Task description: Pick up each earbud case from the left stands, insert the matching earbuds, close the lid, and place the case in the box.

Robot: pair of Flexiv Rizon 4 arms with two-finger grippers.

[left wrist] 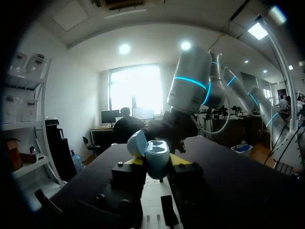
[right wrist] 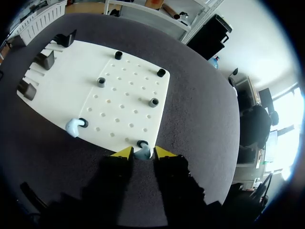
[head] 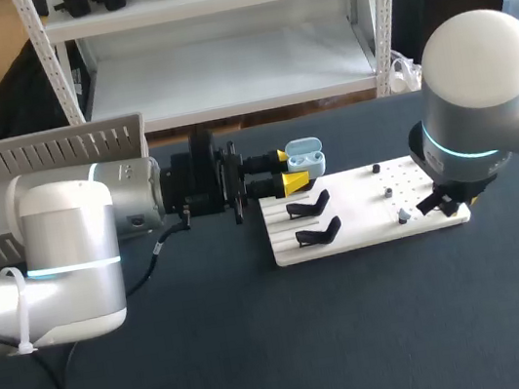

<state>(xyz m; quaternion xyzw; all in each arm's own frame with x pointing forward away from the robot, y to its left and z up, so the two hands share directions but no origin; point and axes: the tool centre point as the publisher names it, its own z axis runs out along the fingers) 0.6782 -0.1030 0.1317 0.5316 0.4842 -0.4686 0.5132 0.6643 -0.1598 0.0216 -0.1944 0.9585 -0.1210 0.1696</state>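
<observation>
The left hand (head: pixel 286 172) is clamping the earbud case (head: pixel 305 160) between its two yellow tips, which are pressing on the case from both sides. It is holding the case over the far left corner of the white board (head: pixel 359 200), above the black stands (head: pixel 309 206). The case's lid is standing open, and its two sockets are facing up.

The right hand (right wrist: pixel 142 155) is hanging low over the board's near right corner, on the opposite side of the board from the case. One pale earbud (right wrist: pixel 142 150) is sitting on its peg at that corner, directly at the hand's tip. The hand has closed on it. A second earbud (right wrist: pixel 74 126) is resting along the board's near edge, farther toward the stands.

The coming move is probably turning on that diagonal. The earbud is in the right hand, and the open case is waiting across the board, up and to the left. So the right arm is the one placed to carry the earbud over, while the left is presenting the sockets. The slatted box (head: pixel 45 149) is sitting on the worktop well off the board's left side.
</observation>
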